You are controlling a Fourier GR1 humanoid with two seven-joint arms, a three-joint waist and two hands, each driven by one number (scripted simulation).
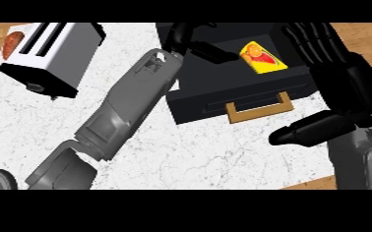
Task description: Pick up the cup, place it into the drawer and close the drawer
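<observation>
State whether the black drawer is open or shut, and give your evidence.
Open. The black drawer is pulled out, its inside exposed from above, and the yellow cup lies inside it, behind the tan handle.

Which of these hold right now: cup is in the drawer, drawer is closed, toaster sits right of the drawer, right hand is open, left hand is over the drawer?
1. The yellow cup lies inside the drawer. True.
2. The drawer is closed. False: it stands open, its tan handle toward the robot.
3. The toaster sits right of the drawer. False: it is at the left.
4. The right hand is open. True: fingers straight, beside the drawer.
5. The left hand is over the drawer. True, near its back left corner.
</observation>
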